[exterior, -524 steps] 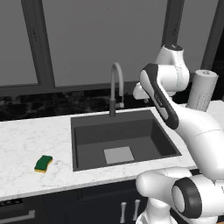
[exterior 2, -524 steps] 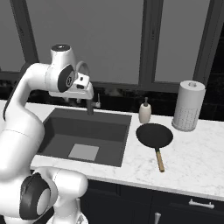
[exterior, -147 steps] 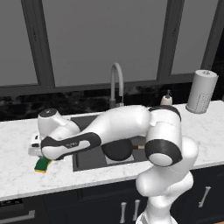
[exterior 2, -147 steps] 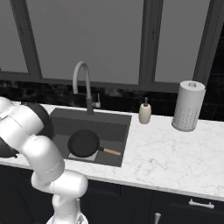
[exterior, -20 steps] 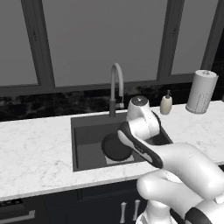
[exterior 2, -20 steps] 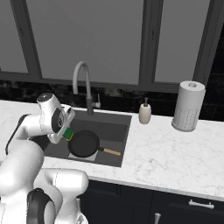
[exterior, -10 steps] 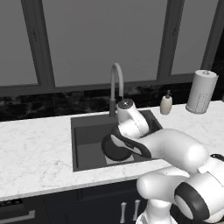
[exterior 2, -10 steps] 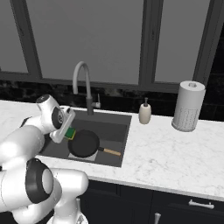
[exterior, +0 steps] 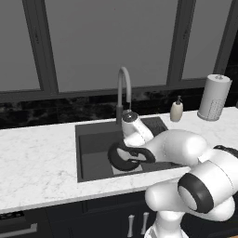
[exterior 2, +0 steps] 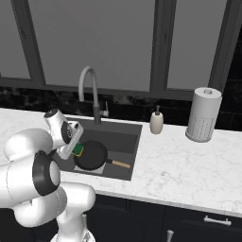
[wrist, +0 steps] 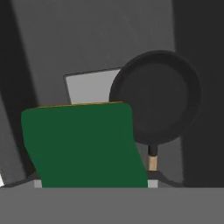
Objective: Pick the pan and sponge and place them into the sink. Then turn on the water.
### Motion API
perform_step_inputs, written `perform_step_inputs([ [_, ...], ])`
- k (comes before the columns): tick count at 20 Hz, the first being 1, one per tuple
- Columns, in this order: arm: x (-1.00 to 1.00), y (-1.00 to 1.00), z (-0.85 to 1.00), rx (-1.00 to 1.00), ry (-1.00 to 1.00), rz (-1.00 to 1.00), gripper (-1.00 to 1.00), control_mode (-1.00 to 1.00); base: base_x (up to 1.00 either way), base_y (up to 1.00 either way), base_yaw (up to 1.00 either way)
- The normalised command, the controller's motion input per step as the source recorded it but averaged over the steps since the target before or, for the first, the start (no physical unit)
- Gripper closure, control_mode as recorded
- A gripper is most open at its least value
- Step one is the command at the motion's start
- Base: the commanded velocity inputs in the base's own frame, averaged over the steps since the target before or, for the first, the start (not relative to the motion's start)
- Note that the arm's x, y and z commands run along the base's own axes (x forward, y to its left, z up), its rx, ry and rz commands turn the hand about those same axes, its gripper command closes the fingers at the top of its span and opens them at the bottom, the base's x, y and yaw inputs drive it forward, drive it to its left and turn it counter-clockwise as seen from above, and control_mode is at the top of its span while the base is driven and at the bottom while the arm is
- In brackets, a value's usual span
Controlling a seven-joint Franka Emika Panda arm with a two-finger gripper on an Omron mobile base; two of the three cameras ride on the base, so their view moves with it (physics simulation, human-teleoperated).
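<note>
My gripper (exterior 2: pixel 75 147) hangs over the left part of the sink (exterior 2: pixel 128 137) and is shut on the sponge (exterior 2: pixel 77 150). In the hand view the green sponge (wrist: pixel 83 144) covers the lower left, a thin yellow edge along its top. The black pan (exterior 2: pixel 92 155) lies on the sink's bottom, below the gripper, its wooden handle (exterior 2: pixel 121 164) pointing right. The hand view looks down on the pan (wrist: pixel 157 96) next to the light grey patch (wrist: pixel 89 85). In the left base view my arm crosses the sink (exterior: pixel 93 139) over the pan (exterior: pixel 122 159). No water shows under the faucet (exterior 2: pixel 90 85).
A soap bottle (exterior 2: pixel 156 122) and a paper towel roll (exterior 2: pixel 203 114) stand on the white marble counter (exterior 2: pixel 189 165) right of the sink. The faucet (exterior: pixel 122 88) rises behind the basin. Dark windows line the back wall.
The hand with the sponge has sunk a little lower over the sink and drifted towards the basin's left. The pan has gone from the counter into the sink.
</note>
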Motion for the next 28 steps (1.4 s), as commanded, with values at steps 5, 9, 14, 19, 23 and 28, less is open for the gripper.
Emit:
perform_step_inputs([
  [5,0.23,0.17,-0.4,-0.01,0.04,0.0,1.0,-1.0,0.0,0.0,0.0],
  [9,0.39,0.28,-0.32,-0.04,0.07,0.0,1.0,-1.0,0.0,0.0,0.0],
  [14,0.57,0.32,-0.26,-0.05,0.03,0.0,1.0,-1.0,0.0,0.0,0.0],
  [19,0.58,0.2,-0.27,-0.04,0.03,0.0,1.0,-1.0,0.0,0.0,0.0],
  [23,0.47,0.01,-0.53,-0.04,0.03,0.0,1.0,-1.0,0.0,0.0,0.0],
  [28,0.4,0.0,-0.55,0.0,0.0,0.0,1.0,-1.0,0.0,0.0,0.0],
])
